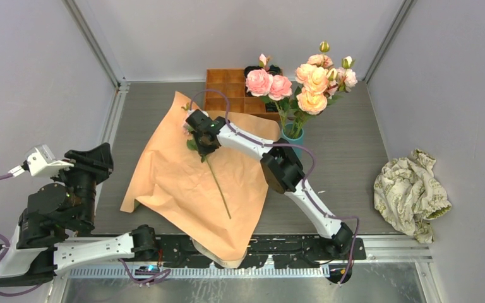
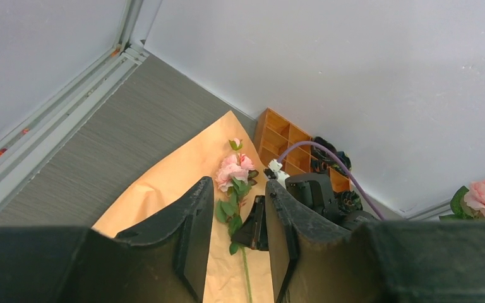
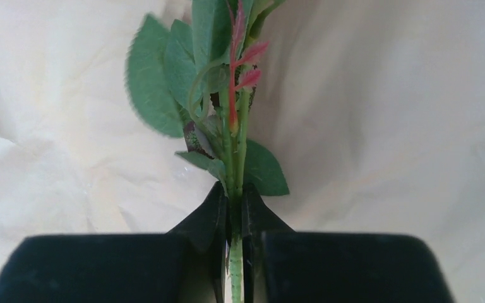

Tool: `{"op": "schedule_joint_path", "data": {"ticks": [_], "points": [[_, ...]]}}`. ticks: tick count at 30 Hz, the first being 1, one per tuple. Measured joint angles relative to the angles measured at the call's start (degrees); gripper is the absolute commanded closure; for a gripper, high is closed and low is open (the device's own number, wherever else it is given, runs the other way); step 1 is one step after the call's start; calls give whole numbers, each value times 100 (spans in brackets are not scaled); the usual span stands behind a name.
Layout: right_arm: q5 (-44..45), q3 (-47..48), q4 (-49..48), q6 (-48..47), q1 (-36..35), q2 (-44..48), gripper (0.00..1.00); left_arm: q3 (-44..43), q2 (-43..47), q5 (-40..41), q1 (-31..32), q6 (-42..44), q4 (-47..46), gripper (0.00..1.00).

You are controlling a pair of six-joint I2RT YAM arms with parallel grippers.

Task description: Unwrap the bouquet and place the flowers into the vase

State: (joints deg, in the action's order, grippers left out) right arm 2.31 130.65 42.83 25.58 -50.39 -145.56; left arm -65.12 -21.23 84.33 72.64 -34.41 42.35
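Paper (image 1: 177,177) peach-orange; flowers (image 1: 316,81) pink, peach; vase (image 1: 293,134) teal; tray (image 1: 224,82) orange-brown; cloth (image 1: 410,192) cream, floral print; table (image 1: 353,145) grey.

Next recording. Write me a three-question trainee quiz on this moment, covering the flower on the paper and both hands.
1. True or false: the right hand is shut on the stem of the loose flower.
2. How many flowers lie on the peach paper? A none, B one, C three.
3. Fill in: the left hand, jaws apart, holds ____.
Key: 1 true; 2 B; 3 nothing.
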Motion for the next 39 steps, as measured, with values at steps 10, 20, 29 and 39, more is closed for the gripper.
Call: {"op": "schedule_joint_path", "data": {"ticks": [10, 20, 29, 39], "points": [[1121, -1281, 138, -702, -750, 1681, 99, -2, -57, -92, 0, -140, 105, 64], [2531, -2439, -717, -1714, -1408, 5678, 99, -7, -186, -184, 0, -236, 166, 64], [3917, -4837, -3624, -3377, -1340, 9171, 99, -15, -509, -236, 0, -227, 144, 64], [4470, -6013, -6142, -5307, -1338, 9532, 99, -17, -715, -229, 0, 94, -289, 64]]}}
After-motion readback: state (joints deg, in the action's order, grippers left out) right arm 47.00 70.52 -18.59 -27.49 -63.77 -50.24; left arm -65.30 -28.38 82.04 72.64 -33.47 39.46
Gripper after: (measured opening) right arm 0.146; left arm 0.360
